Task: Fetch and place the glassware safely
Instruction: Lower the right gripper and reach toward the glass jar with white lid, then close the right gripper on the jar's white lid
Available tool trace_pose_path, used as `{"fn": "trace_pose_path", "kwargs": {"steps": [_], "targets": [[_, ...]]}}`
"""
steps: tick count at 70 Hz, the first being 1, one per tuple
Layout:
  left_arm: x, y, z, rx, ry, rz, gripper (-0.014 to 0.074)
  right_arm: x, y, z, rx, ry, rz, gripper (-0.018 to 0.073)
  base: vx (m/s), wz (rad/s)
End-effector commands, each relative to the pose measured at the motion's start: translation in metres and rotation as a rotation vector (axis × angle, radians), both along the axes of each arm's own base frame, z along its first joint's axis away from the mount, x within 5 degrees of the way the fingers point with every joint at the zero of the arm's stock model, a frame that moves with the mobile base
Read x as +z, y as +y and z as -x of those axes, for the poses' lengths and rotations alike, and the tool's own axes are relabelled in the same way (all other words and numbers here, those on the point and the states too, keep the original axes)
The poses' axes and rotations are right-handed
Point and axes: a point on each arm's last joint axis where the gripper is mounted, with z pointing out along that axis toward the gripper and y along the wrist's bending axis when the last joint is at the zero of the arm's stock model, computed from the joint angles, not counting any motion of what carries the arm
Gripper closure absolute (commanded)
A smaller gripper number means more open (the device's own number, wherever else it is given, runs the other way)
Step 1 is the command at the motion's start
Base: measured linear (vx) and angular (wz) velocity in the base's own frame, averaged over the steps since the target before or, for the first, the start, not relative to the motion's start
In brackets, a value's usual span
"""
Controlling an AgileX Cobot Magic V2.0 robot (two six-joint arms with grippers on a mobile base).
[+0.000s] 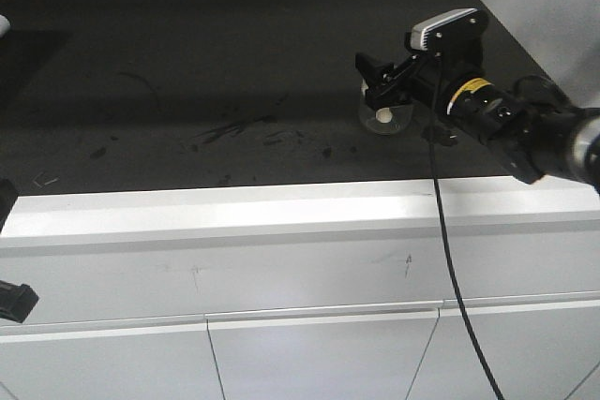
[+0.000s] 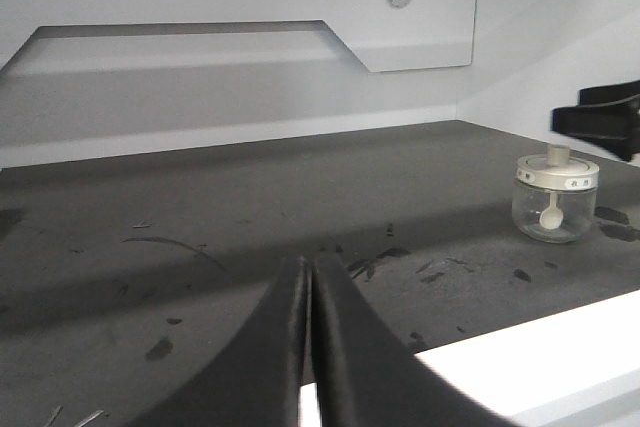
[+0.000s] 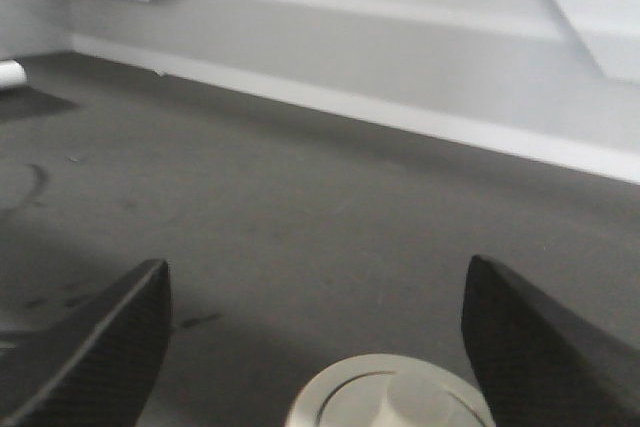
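Right wrist-mounted view: the right end effector (image 3: 312, 265), jaws spread wide and empty, flanks the glass jar (image 3: 390, 399) on the dark worktop (image 3: 300, 197). Probably light, rigid, slick and breakable; a gentle squeeze on the body below its lid (image 2: 557, 171) seems safest. Left end effector (image 2: 308, 282) sits clenched, empty, well apart.

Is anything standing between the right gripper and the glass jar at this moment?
Nothing visible does. The right gripper is open, and the lid of the jar shows in the gap between its fingers in the right wrist view. Only bare dark countertop surrounds the jar.
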Motion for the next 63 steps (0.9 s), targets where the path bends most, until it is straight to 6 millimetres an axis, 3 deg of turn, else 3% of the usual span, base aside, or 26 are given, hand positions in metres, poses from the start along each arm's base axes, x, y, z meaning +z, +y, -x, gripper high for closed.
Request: {"fn": "trace_pose_path", "kwargs": {"steps": [1,21,45,52,63], "targets": [[0.015,-0.001,-0.001,-0.019,-0.089,0.045,0.0595,0.034,0.0,-0.01,-0.003,-0.112,-0.051,-0.0013,0.0,0.0],[0.015,-0.001,-0.001,-0.019,-0.089,0.045,0.0595,0.026,-0.002,-0.035,-0.052,-0.109,-0.106,-0.0013,0.0,0.0],[0.015,-0.001,-0.001,-0.019,-0.089,0.045,0.0595,0.002,-0.003,-0.042,-0.079,-0.057,-0.115,-0.0006,0.0,0.0],[0.015,-0.001,-0.001,-0.019,-0.089,0.045,0.0595,-0.003,-0.003,-0.043,-0.082,-0.043,-0.112,0.0022,0.0,0.0],[0.015,-0.001,-0.001,-0.019,-0.089,0.045,0.0595,-0.005,-0.003,-0.044,-0.083,-0.039,-0.111,0.0139,0.0,0.0]]}}
